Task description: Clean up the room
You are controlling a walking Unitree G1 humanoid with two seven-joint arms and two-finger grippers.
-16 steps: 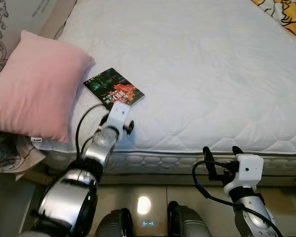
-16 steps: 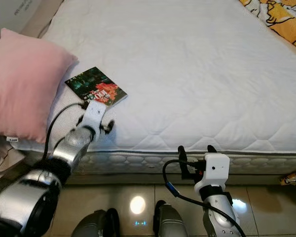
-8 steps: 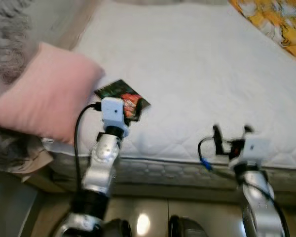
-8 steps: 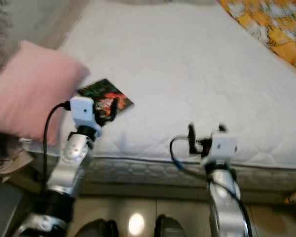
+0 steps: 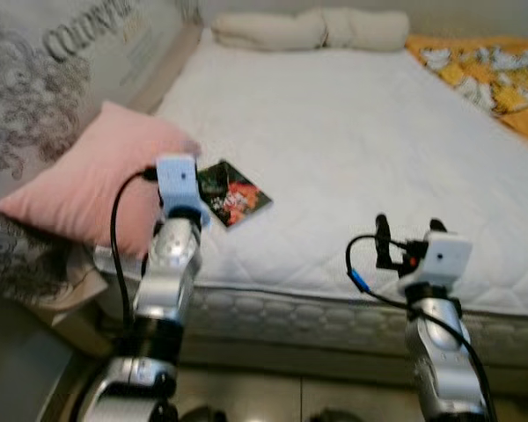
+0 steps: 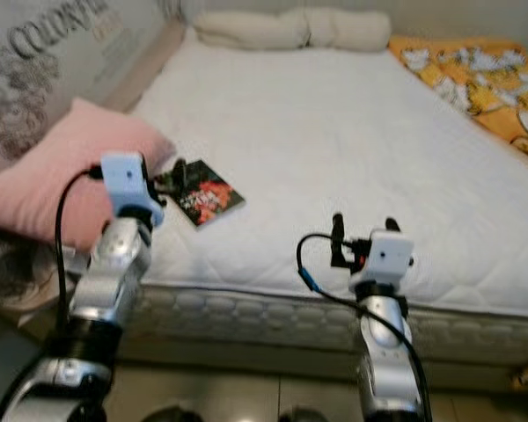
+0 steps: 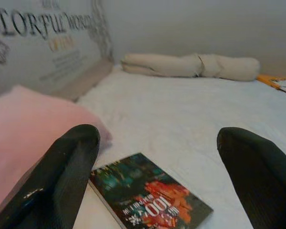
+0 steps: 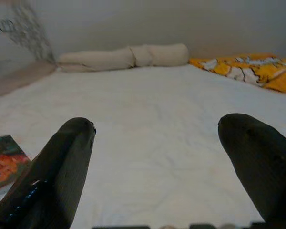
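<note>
Pink pillow (image 5: 79,189) is resting at the bed's left edge. Left gripper (image 7: 157,191), fingers spread, is hovering well above the book (image 5: 233,193), which is lying flat on the mattress (image 5: 352,132), straight ahead. Right gripper (image 5: 407,236), also spread and empty, is sitting farther off.

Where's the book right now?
The book lies flat on the white mattress near its left front corner, just right of the pink pillow, with the open left claw well above it.

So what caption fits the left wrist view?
Open left gripper poised over a book on the white mattress beside a pink pillow.
</note>
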